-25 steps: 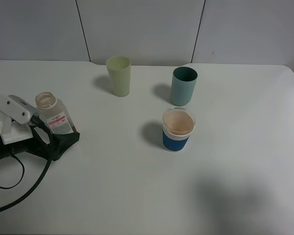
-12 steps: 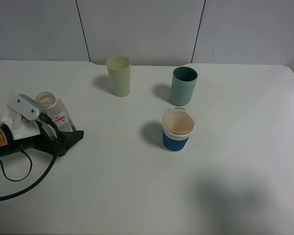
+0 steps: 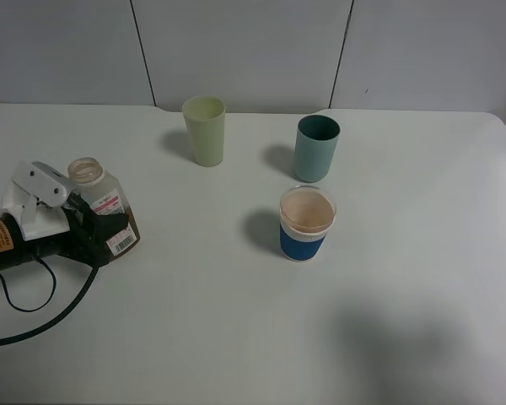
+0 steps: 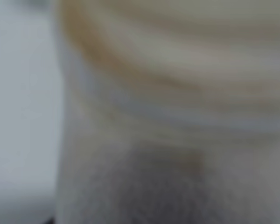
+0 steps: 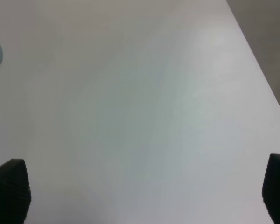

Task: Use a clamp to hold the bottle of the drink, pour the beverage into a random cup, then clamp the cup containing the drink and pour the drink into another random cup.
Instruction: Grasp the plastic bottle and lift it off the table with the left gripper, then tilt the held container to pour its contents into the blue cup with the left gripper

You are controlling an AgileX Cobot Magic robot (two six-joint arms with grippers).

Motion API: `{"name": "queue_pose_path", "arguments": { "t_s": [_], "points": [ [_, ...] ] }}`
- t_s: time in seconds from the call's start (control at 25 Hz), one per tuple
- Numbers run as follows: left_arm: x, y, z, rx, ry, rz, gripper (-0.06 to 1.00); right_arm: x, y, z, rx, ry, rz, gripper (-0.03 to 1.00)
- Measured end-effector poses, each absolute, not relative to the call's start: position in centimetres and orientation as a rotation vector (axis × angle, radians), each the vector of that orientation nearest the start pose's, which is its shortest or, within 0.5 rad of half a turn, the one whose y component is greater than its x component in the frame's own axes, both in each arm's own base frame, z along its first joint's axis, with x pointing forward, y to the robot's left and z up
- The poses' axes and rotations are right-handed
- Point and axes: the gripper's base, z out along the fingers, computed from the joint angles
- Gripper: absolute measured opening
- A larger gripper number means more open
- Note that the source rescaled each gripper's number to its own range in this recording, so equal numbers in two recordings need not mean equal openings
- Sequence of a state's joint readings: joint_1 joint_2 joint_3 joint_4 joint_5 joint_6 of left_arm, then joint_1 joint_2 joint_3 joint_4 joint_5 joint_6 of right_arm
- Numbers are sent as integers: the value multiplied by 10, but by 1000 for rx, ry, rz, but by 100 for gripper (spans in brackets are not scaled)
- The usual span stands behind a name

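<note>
A clear, uncapped drink bottle with amber liquid and a white-and-red label stands at the table's left. My left gripper is around its lower body, and the black fingers look closed on it. In the left wrist view the bottle fills the frame as a blur. A pale green cup and a teal cup stand at the back. A blue-and-white paper cup stands in the middle. My right gripper is open over bare table, out of the high view.
The white table ends at the grey wall panels behind. The left arm's black cable loops over the table's front left. The table's right edge shows in the right wrist view.
My left gripper has moved right onto the bottle and its fingers have drawn in around it. The bottle has shifted a little right. The cups have not moved.
</note>
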State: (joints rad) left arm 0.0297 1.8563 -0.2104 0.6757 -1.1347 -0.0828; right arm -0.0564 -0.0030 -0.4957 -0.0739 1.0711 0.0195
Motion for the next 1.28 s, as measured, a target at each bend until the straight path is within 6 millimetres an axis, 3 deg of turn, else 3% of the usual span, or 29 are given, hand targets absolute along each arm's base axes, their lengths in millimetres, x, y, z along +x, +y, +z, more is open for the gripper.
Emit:
{"name": "queue_pose_path", "arguments": {
  "t_s": [0.36,0.68,0.88,1.28],
  "points": [
    [208,-45,95,584,1936,-440,2,-6,-6,275,82,2054,-112,100],
    [212,-36,95,451,1962,-358,2,-6,-6,275,82,2054,-112,100],
    [207,-23,105,259,1974,-169,2,-6,-6,275,82,2054,-112,100],
    [202,-32,125,127,1926,200,2,-6,-6,275,82,2054,-112,100]
  ]
}}
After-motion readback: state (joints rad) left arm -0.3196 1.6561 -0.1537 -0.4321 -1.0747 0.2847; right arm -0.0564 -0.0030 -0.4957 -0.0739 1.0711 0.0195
